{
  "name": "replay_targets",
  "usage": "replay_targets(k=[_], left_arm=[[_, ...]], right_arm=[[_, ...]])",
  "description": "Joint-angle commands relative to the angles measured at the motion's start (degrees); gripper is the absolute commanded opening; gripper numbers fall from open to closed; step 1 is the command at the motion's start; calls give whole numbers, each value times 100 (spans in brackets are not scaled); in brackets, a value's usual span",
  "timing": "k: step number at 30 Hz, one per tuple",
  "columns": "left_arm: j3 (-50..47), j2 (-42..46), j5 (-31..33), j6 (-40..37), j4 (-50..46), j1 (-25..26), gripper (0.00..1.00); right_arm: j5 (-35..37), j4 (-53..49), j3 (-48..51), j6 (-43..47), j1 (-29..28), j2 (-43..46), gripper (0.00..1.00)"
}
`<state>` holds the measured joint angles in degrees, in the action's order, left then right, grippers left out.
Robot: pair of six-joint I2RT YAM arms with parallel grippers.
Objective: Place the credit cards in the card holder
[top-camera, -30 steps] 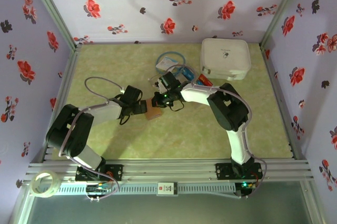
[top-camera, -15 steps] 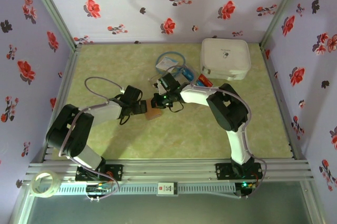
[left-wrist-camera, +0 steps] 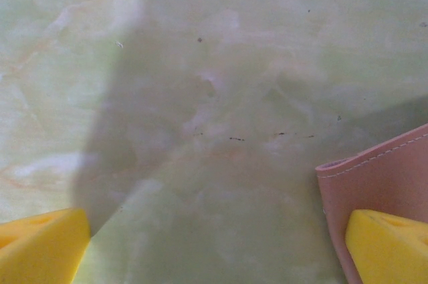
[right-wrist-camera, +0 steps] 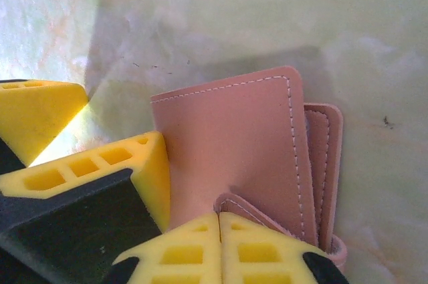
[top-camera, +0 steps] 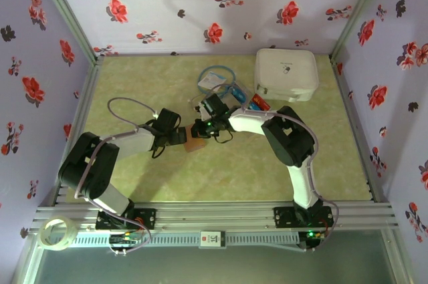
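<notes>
The pink leather card holder (top-camera: 195, 144) lies mid-table between both arms. In the right wrist view the card holder (right-wrist-camera: 234, 137) lies flat with greyish-pink sleeves showing along its right edge, and one flap lifts at my right gripper (right-wrist-camera: 219, 220), whose fingers are pressed together on that flap. My left gripper (left-wrist-camera: 214, 257) stands wide open; its right finger (left-wrist-camera: 388, 244) rests on the card holder's corner (left-wrist-camera: 381, 177), its left finger on bare table. The credit cards, red (top-camera: 259, 103) and blue (top-camera: 235, 90), lie behind the right gripper (top-camera: 202, 130), apart from the holder.
A large white square case (top-camera: 286, 73) sits at the back right. A white tag with a blue cord loop (top-camera: 214, 78) lies beside the cards. Flowered walls enclose the table on three sides. A tape roll (top-camera: 55, 233) rests on the front rail.
</notes>
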<state>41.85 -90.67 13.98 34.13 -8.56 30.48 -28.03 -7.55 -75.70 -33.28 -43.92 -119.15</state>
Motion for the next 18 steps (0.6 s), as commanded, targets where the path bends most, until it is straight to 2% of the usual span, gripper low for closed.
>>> replay_targets(k=[1,7,8,9,10,12,15,18], left_arm=[[-190,-302,8,-46,-387,-3,100],[317,174,-87,-226,-692,-234,100],[425,291,-88,-261,-746,-287,100],[580,429,-88,-312,-866,-374,100],[740,559,-81,-363,-1002,-441,100],[1001,813,-7,-530,-1225,-551,100],[1082,1261,493,-821,-1312,-752,100],[540,1892,941,-1442,-449,-1030,100]], right_arm=[[487,-1057,125,49,-130,-311,24],[432,-1052,-562,76,-148,225,56],[460,-1035,-641,76,-145,343,68],[539,-1009,-697,68,-143,524,87],[613,-952,-700,46,-135,699,99],[735,-931,-671,43,-83,1152,100],[1214,-1087,-383,165,95,1979,99],[1726,-1194,145,313,511,2967,99]])
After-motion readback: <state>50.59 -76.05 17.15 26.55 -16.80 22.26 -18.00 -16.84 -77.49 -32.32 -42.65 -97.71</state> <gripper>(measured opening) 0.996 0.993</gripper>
